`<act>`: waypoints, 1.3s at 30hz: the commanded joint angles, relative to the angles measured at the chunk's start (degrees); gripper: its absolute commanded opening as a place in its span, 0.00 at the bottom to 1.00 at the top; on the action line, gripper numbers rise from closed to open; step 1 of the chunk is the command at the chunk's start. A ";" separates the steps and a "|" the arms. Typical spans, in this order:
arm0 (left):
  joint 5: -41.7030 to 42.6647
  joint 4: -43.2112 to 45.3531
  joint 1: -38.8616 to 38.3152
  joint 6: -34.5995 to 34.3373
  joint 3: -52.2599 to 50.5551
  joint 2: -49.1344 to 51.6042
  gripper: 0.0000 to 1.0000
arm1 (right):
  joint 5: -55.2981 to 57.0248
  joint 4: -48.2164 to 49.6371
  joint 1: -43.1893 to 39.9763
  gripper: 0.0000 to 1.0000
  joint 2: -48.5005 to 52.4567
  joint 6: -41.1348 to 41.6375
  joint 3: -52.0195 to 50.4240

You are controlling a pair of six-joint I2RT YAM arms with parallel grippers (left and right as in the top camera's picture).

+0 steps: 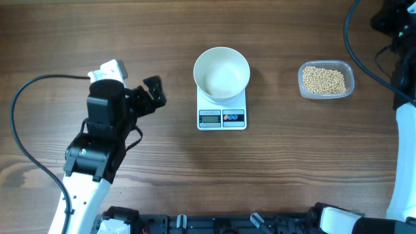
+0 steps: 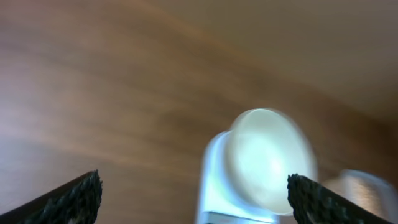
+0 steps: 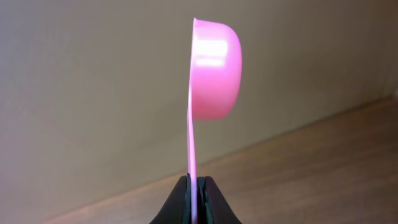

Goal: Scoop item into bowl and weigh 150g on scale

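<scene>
Shows bowl [image 1: 221, 71] on scale [image 1: 221, 117], mid-table. Shows beans [image 1: 324, 80] in clear tub [image 1: 351, 82], right of scale, well apart. Holds left gripper [image 2: 193, 180] wide open, gripping nothing, left of scale. Clamps right gripper [image 3: 194, 190] on handle of pink scoop [image 3: 214, 68], cup end up.

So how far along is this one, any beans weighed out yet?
Done: the white bowl sits empty on the scale. In hand: the right gripper is shut on a pink scoop, held on edge; the left gripper is open and empty, left of the scale. Left: all the scooping, since the beans lie in the clear tub, and then the weighing.
</scene>
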 commanded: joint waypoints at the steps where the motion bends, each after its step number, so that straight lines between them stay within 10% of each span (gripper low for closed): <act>1: 13.16 10.23 0.37 -1.90 0.09 -0.52 1.00 | -4.59 -2.23 -0.02 0.04 0.22 -0.74 0.07; 9: 19.74 26.16 0.37 -1.90 0.09 -3.85 1.00 | -4.61 -6.29 -0.02 0.04 0.22 -0.72 0.07; 25: 43.85 26.58 0.37 -1.90 0.09 -6.32 1.00 | -7.02 -7.04 -0.02 0.04 0.22 -0.74 0.07; 28: 43.60 26.58 0.37 -1.88 0.09 -6.32 0.85 | -7.21 -7.04 -0.02 0.04 0.24 -1.14 0.07; 32: 38.01 26.60 0.39 -3.23 0.09 -6.32 0.95 | -7.23 -7.06 -0.02 0.04 0.22 -1.18 0.07; 39: 29.20 26.43 0.39 -5.70 1.36 -5.95 0.83 | -8.48 -8.11 -0.02 0.04 0.04 -4.44 0.07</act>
